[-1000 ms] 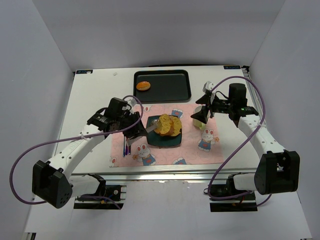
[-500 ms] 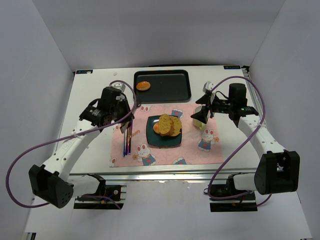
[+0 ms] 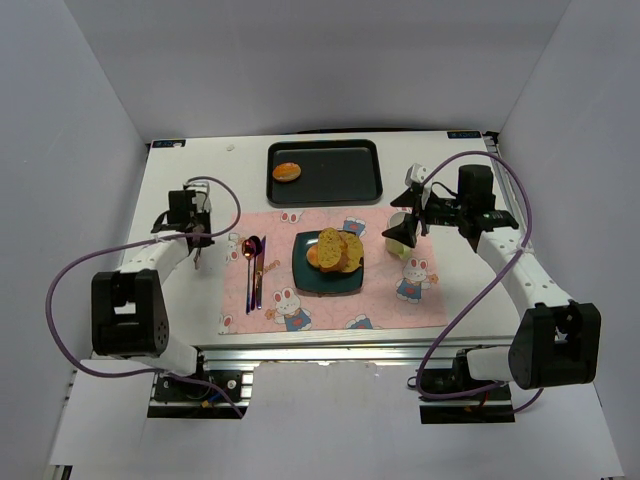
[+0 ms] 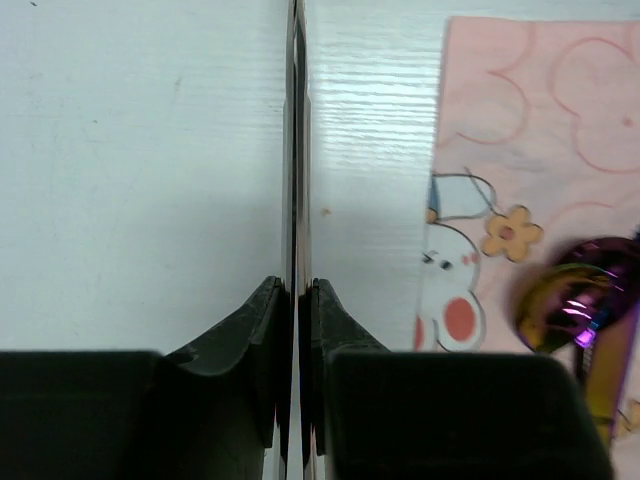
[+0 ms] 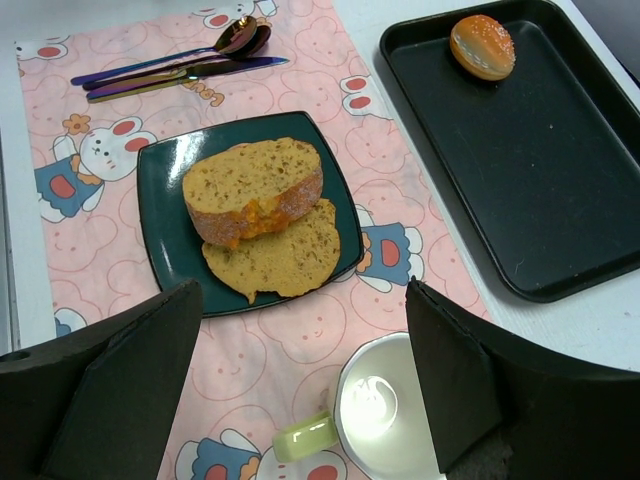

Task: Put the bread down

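Nearest, out at the left over the white bench [image 4: 140, 150]: left end effector [image 4: 297, 290], pinched almost shut on a pair of shiny metal tongs, squeezed shut. Farther in, on the pink rabbit-print placemat [image 5: 250, 345]: dark-green square plate [image 5: 165, 190] carrying two oval toasted bread slices [image 5: 255, 185], overlapping. Just beside it, above the white cup with pale-green handle [image 5: 385, 405]: right end effector [image 5: 300, 300], spread wide, holding nothing. Farthest, alone in a corner of the black rectangular tray [image 5: 520, 170]: round orange-tan bun [image 5: 482, 45]. Probably light, soft under a firmer crust, easily dented or crumbled. Best taken across the bun's widest sides with a gentle squeeze; slices better lifted from beneath than pinched.
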Motion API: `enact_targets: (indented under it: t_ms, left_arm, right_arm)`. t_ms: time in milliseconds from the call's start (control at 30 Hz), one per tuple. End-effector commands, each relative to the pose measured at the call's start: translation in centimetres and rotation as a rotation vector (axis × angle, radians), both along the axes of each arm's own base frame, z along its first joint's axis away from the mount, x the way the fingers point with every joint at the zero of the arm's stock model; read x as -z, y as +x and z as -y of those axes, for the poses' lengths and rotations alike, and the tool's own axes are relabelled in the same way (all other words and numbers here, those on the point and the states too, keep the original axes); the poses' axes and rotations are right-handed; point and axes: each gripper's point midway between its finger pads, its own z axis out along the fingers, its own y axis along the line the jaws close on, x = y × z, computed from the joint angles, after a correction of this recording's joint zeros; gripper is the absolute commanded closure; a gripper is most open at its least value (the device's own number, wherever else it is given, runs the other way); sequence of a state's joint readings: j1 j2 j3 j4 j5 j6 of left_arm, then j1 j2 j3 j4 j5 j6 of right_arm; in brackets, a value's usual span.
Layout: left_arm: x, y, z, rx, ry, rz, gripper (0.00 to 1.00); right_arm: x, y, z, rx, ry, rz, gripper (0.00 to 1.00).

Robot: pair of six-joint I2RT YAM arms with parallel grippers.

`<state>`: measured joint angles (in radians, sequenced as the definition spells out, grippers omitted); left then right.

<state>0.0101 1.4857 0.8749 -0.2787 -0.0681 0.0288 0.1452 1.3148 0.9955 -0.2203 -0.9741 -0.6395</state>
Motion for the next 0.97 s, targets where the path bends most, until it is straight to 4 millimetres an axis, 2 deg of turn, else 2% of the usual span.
enact_targets:
  t_ms: [0, 100, 133, 200, 233, 333, 367, 433, 467, 533, 567, 600, 633, 667, 700, 733, 800, 833, 900, 933]
  left_arm:
    - [0.4, 2.0, -1.1, 0.049, 0.007, 0.097, 0.90]
    - [2.8, 1.3, -1.2, 0.034, -0.033, 0.040, 0.82]
    - [3.9, 1.0, -1.3, -0.002, -0.055, 0.016, 0.72]
    - [5.1, 0.2, -2.2, -0.055, -0.072, -0.023, 0.61]
    - [6.0, -0.3, -2.3, -0.082, -0.090, -0.053, 0.51]
    - [7.1, -1.3, -3.3, -0.147, -0.092, -0.118, 0.47]
    - [7.3, -1.5, -3.5, -0.157, -0.094, -0.130, 0.41]
    - [7.1, -1.7, -3.9, -0.178, -0.103, -0.124, 0.36]
    - [6.2, -1.4, -4.0, -0.184, -0.108, -0.094, 0.29]
    - [5.0, -0.9, -4.3, -0.194, -0.113, -0.054, 0.26]
    - [4.2, -0.7, -4.2, -0.193, -0.119, -0.034, 0.25]
    - [2.7, -0.2, -4.3, -0.194, -0.118, 0.011, 0.21]
    - [1.7, 0.1, -4.3, -0.200, -0.124, 0.038, 0.20]
    - [0.8, 0.5, -3.8, -0.179, -0.150, 0.063, 0.19]
    - [-0.9, 0.7, -3.6, -0.174, -0.156, 0.109, 0.16]
    - [-1.9, 0.8, -3.3, -0.178, -0.174, 0.138, 0.03]
    - [-3.9, 0.9, -3.1, -0.183, -0.192, 0.194, 0.02]
    - [-5.9, 0.8, -3.0, -0.192, -0.209, 0.257, 0.02]
    - [-7.5, 0.3, -2.7, -0.205, -0.233, 0.314, 0.02]
    - [-9.5, -0.1, -2.5, -0.227, -0.262, 0.376, 0.02]
  right_arm:
    - [-2.4, 0.1, -0.1, -0.022, 0.015, 0.069, 0.13]
    - [-2.4, 0.0, 0.0, -0.020, 0.010, 0.068, 0.13]
    - [-2.3, -0.1, 0.0, -0.021, 0.008, 0.061, 0.13]
    - [-2.2, -0.1, 0.0, -0.024, 0.007, 0.055, 0.13]
    - [-2.2, -0.1, 0.0, -0.025, 0.005, 0.049, 0.13]
    - [-2.3, -0.1, -0.1, -0.032, 0.002, 0.045, 0.12]
    - [-2.2, -0.1, 0.0, -0.032, -0.001, 0.032, 0.12]
    - [-2.1, 0.0, 0.0, -0.031, -0.010, 0.018, 0.11]
    - [-1.7, -0.5, 0.1, -0.036, -0.016, -0.028, 0.11]
    - [-1.7, -0.4, 0.3, -0.026, -0.038, -0.046, 0.11]
    - [-1.2, 0.3, 0.9, 0.041, -0.070, -0.069, 0.10]
    - [-1.6, 1.4, 1.1, 0.104, -0.076, -0.047, 0.11]
    - [-1.1, 2.0, 1.5, 0.205, -0.070, -0.122, 0.11]
    - [-0.7, 3.7, 2.9, 0.341, -0.122, -0.111, 0.11]
    - [-1.0, 4.3, 3.0, 0.386, -0.131, -0.100, 0.11]
    - [-1.5, 5.5, 4.1, 0.484, -0.142, -0.093, 0.11]
    - [-2.6, 6.3, 4.6, 0.534, -0.138, -0.071, 0.11]
    - [-3.2, 6.7, 4.7, 0.544, -0.128, -0.054, 0.11]
    - [-4.4, 6.6, 4.2, 0.519, -0.095, -0.015, 0.11]
    - [-5.3, 6.8, 3.7, 0.495, -0.064, 0.026, 0.10]
